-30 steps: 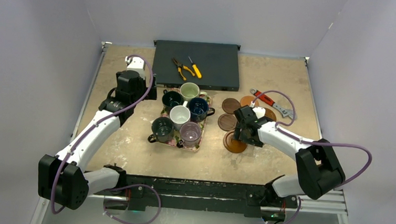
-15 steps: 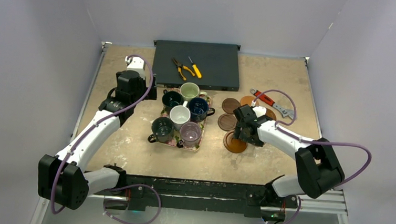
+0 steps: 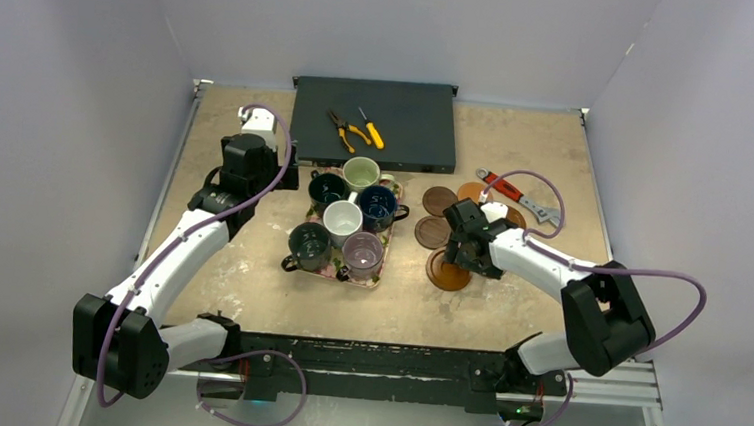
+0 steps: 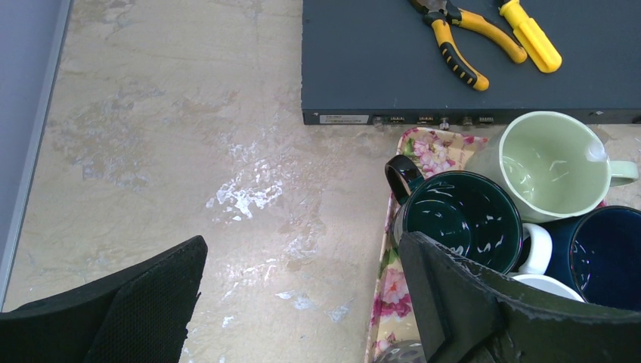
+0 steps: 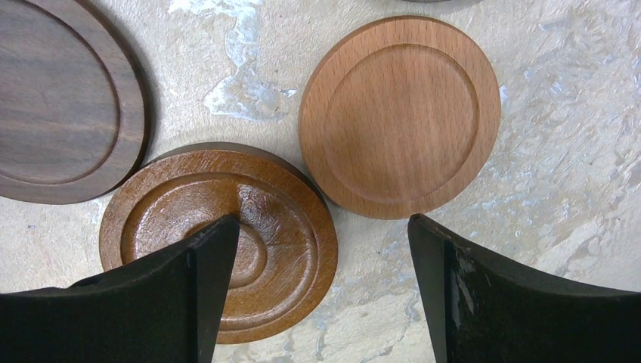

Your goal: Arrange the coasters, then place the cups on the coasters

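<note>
Six cups stand on the floral tray (image 3: 381, 273): pale green (image 3: 361, 174), dark teal (image 3: 327, 190), navy (image 3: 377, 206), white (image 3: 342, 218), dark grey (image 3: 309, 243), purplish (image 3: 362, 254). Coasters lie right of it. My right gripper (image 5: 321, 227) hangs open just above them, its left finger over a ringed reddish-brown coaster (image 5: 219, 242). A light tan coaster (image 5: 401, 117) lies ahead and a dark brown one (image 5: 53, 98) to the left. My left gripper (image 4: 302, 249) is open over bare table left of the tray (image 4: 423, 147), beside the teal cup (image 4: 461, 219).
A flat black box (image 3: 374, 123) at the back carries yellow-handled pliers (image 3: 347, 129) and a screwdriver (image 3: 371, 128). A red wrench (image 3: 515, 196) lies behind the coasters. Further coasters (image 3: 441, 199) sit partly under the right arm.
The right gripper has drifted slightly back over the coasters, and its jaws have widened a little. The left arm has not moved.
</note>
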Controlling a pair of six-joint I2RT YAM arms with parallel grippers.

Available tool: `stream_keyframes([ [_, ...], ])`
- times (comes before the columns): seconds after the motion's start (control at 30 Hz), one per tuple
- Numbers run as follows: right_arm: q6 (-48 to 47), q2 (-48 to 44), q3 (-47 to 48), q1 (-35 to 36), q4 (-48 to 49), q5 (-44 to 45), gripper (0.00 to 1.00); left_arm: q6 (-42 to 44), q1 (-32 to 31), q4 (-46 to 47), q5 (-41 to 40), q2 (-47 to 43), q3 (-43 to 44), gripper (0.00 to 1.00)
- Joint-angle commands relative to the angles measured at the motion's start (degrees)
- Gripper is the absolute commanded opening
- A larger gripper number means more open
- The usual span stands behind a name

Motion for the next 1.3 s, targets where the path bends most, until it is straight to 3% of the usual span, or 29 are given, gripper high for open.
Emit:
stream_keyframes([
  [0.0, 1.8, 1.0, 1.7, 0.0, -2.4, 3.3, 0.86, -0.6, -0.3, 0.4, 0.5, -0.1, 2.2, 0.99],
  [1.27, 4.5, 0.8, 1.9, -0.7, -4.0, 5.8, 0.91, -0.6, -0.3, 0.4, 0.2, -0.2, 2.1, 0.99],
])
